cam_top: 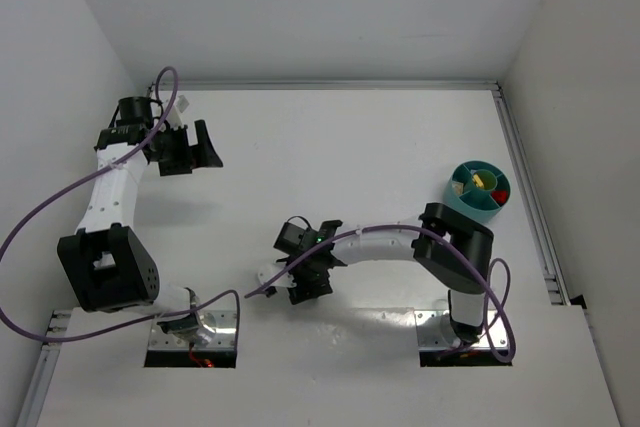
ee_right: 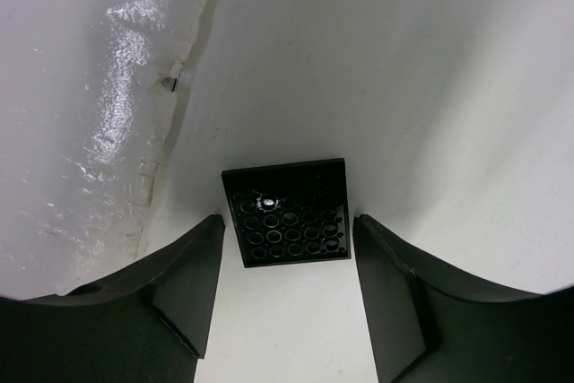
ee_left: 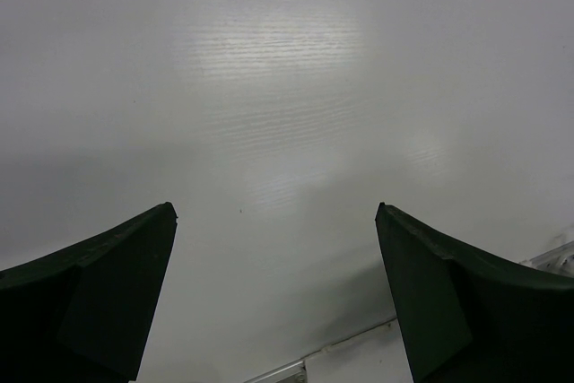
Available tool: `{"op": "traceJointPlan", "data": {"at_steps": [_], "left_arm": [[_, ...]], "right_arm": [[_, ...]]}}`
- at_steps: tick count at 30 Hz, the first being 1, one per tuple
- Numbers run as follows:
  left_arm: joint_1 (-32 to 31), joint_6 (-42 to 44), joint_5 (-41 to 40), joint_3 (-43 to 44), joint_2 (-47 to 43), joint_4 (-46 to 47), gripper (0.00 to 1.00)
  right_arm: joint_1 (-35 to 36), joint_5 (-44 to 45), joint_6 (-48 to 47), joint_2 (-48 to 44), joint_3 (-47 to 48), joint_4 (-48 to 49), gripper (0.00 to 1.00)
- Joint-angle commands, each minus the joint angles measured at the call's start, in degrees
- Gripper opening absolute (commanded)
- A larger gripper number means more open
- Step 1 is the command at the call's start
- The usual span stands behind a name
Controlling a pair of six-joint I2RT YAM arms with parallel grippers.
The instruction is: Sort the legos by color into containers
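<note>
A flat black square lego (ee_right: pixel 287 211), hollow underside up, lies on the white table. My right gripper (ee_right: pixel 287 220) hangs low over it, open. One dark finger (ee_right: pixel 184 284) stands to its left and the other to its right, each with a thin gap to the plate's edge. In the top view the right gripper (cam_top: pixel 306 282) sits near the table's front middle and covers the plate. The round teal container (cam_top: pixel 462 197) stands at the right and holds a yellow lego (cam_top: pixel 487 179) and a red lego (cam_top: pixel 501 193). My left gripper (cam_top: pixel 196 148) (ee_left: pixel 276 208) is open over bare table at the far left.
An aluminium rail (cam_top: pixel 528 197) runs along the table's right edge just beyond the dish. White walls close in the back and both sides. A glossy white strip (ee_right: pixel 99 114) with a ragged edge lies left of the black plate.
</note>
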Motion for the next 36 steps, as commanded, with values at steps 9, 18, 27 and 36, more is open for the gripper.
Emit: {"op": "traceJointPlan", "data": {"at_steps": [9, 18, 27, 36], "left_arm": [[0.5, -0.3, 3.0, 1.2, 1.7, 1.6, 1.0], [1.0, 3.2, 6.7, -0.5, -1.3, 3.8, 1.0], [4.6, 0.5, 29.2, -11.6, -3.2, 8.2, 1.0], [3.4, -1.4, 37.9, -17.7, 1.5, 8.2, 0.89]], "right_arm": [[-0.2, -0.9, 3.7, 2.1, -5.7, 2.6, 0.43], [-1.8, 5.1, 7.1, -5.5, -4.2, 3.5, 0.26], [-6.5, 9.8, 12.2, -6.9, 4.7, 2.0, 0.18], [-10.6, 9.8, 14.9, -7.0, 13.9, 2.6, 0.18]]}}
